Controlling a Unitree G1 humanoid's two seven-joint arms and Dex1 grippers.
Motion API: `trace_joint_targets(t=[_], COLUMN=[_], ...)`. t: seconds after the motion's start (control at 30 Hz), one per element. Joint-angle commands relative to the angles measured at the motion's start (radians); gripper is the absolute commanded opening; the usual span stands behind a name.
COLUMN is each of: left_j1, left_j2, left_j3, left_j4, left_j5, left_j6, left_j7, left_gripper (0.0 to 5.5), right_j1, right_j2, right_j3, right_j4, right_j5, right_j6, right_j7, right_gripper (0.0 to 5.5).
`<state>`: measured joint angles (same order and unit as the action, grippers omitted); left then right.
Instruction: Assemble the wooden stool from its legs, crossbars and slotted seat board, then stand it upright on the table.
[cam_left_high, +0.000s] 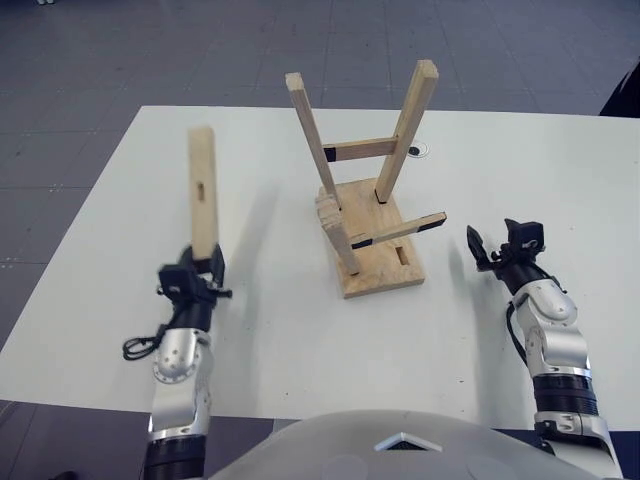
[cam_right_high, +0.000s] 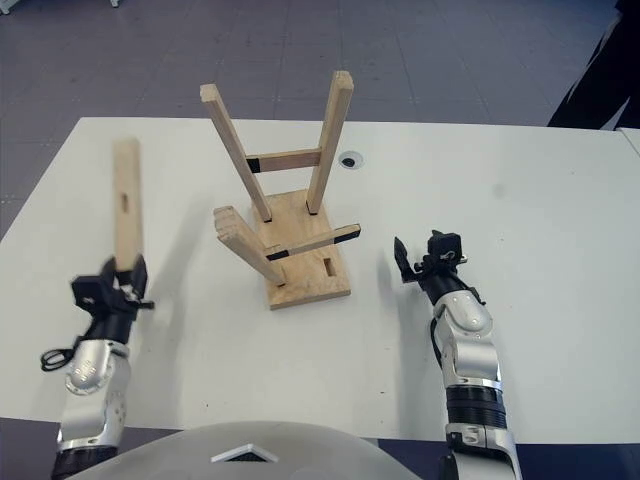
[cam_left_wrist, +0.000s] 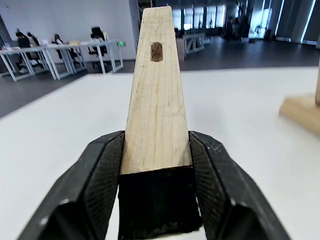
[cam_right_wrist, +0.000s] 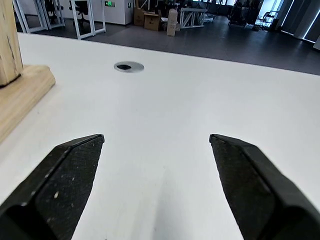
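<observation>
Grips a loose leg (cam_left_wrist: 156, 95) in the left tool (cam_left_wrist: 156, 145), clamped on its dark lower end, pointing forward and tilted up, slot near the top. Holds the right tool (cam_right_wrist: 156, 137) spread wide with nothing between, low over the tabletop (cam_left_high: 500, 170). Between the two tools and a little beyond, nearer the right: seat board (cam_left_high: 385, 268) flat on the tabletop, three legs (cam_left_high: 408, 130) rising from it, two crossbars (cam_left_high: 360, 150) fitted. Farther beyond the right tool, a grommet (cam_right_wrist: 128, 66).

Four wooden legs (cam_left_high: 409, 130), two crossbars (cam_left_high: 360, 150) and one slotted seat board (cam_left_high: 385, 270).
</observation>
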<state>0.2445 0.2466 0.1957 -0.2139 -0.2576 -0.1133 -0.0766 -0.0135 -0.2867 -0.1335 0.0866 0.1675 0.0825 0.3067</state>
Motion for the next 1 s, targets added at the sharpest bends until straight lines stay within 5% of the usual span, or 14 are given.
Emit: trace_joint_targets(t=[0.03, 0.23, 0.47, 0.77, 1.0], left_j1=[-0.177, -0.437, -0.589, -0.642, -0.681], left_j2=[0.038, 0.119, 0.232, 0.268, 0.326], left_j3=[0.005, -0.022, -0.070, -0.006, -0.038], left_j4=[-0.167, -0.312, -0.398, -0.437, -0.368], left_j5=[-0.062, -0.189, -0.367, -1.185, -1.434], left_j6=[0.147, 0.359, 0.522, 0.790, 0.844], left_j7=[0.006, -0.074, -0.270, -0.165, -0.135], left_gripper=[2.02, 2.02, 2.02, 2.02, 2.02], right_j1=[-0.039, -0.176, -0.387, -0.414, -0.441], right_j2=[0.027, 0.056, 0.028, -0.133, -0.170], right_j3=[0.003, -0.077, -0.193, -0.219, -0.178], right_j4=[-0.091, -0.335, -0.540, -0.374, -0.365], right_j5=[0.034, 0.231, 0.887, 1.367, 1.535], right_j6=[0.061, 0.282, 0.657, 0.850, 0.886], right_j7=[-0.017, -0.084, -0.142, 0.049, 0.162], right_gripper=[3.90, 3.90, 3.90, 3.90, 5.24])
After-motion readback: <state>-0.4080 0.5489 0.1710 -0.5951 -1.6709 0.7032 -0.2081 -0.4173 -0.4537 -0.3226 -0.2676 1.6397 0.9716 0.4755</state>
